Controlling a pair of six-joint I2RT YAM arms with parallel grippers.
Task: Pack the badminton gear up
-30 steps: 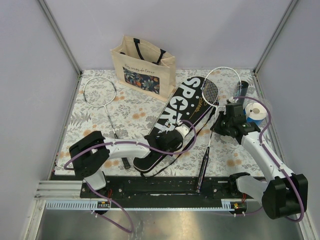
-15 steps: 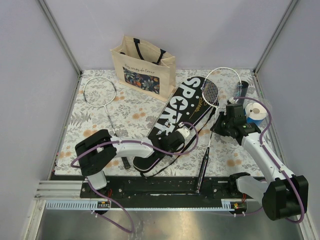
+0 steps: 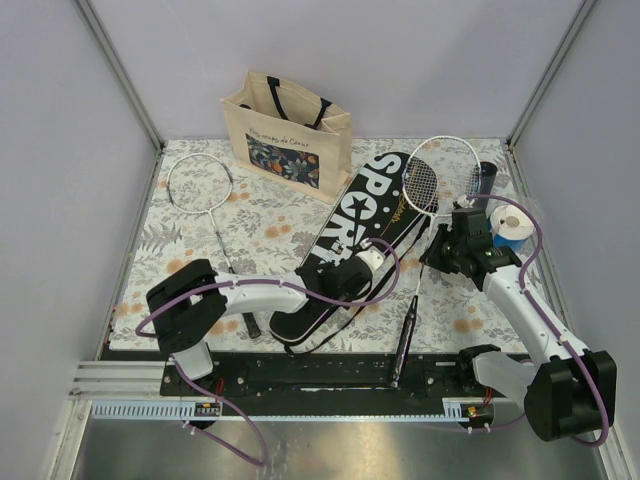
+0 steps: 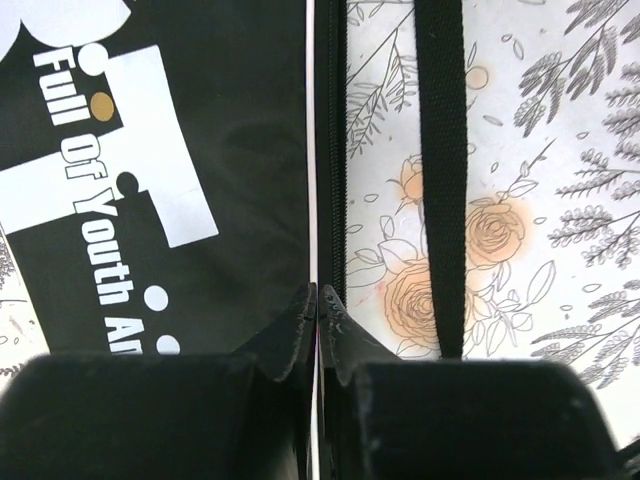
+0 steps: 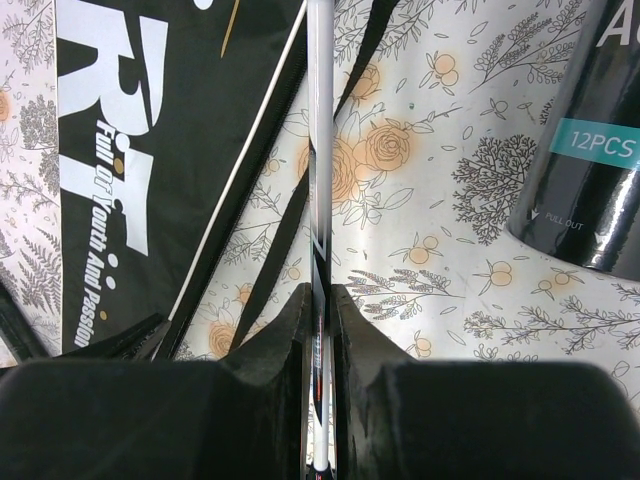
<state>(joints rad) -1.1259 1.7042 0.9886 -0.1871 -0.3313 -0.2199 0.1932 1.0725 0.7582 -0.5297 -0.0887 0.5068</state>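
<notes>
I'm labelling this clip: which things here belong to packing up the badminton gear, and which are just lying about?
Job: left racket, right racket, black SPORT racket cover, black 12PCS tube.
Lying about: floral tote bag, blue-and-white roll.

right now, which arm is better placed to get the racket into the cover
Right. The right gripper is shut on the racket shaft, beside the cover. The left gripper is pinching the cover's zipper edge, so it likely suits holding that open.
</notes>
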